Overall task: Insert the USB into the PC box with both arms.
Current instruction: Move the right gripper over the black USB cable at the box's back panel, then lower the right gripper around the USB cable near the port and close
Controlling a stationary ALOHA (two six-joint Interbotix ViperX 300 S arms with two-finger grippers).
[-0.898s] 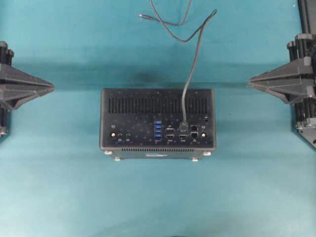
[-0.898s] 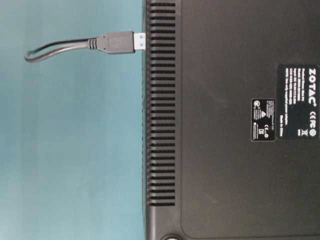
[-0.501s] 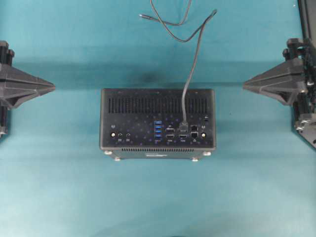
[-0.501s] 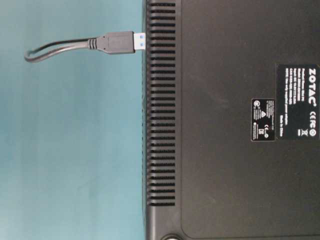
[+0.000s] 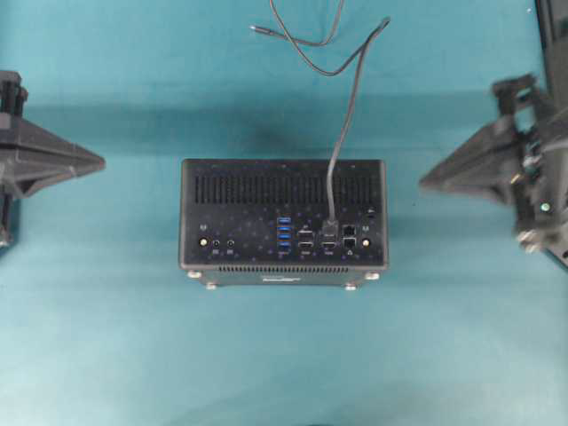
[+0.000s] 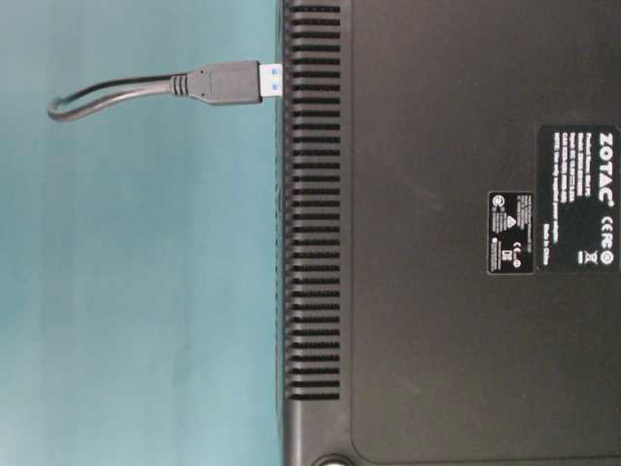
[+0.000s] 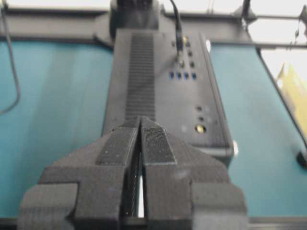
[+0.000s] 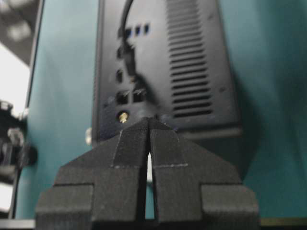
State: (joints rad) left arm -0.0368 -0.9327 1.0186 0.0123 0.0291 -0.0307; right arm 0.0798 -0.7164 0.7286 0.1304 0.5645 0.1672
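The black PC box (image 5: 266, 209) lies in the middle of the teal table with its port face up. The USB (image 5: 330, 227) stands in a port right of the blue ports, and its cable (image 5: 351, 98) runs to the far side. In the table-level view the USB (image 6: 228, 83) meets the PC box (image 6: 446, 291) with a sliver of blue showing. My left gripper (image 5: 99, 163) is shut and empty, left of the box and apart from it. My right gripper (image 5: 424, 184) is shut and empty, just right of the box. The wrist views show each gripper (image 7: 140, 120) (image 8: 148, 120) pointing at the box.
The cable's thin loose end (image 5: 256, 29) lies on the table behind the box. The right arm's black frame (image 5: 550, 35) runs along the right edge. Small silver feet (image 5: 194, 274) line the box's near side.
My right gripper has moved left toward the box and tilted downward. My left gripper has edged slightly to the right. The box and the USB have not moved.
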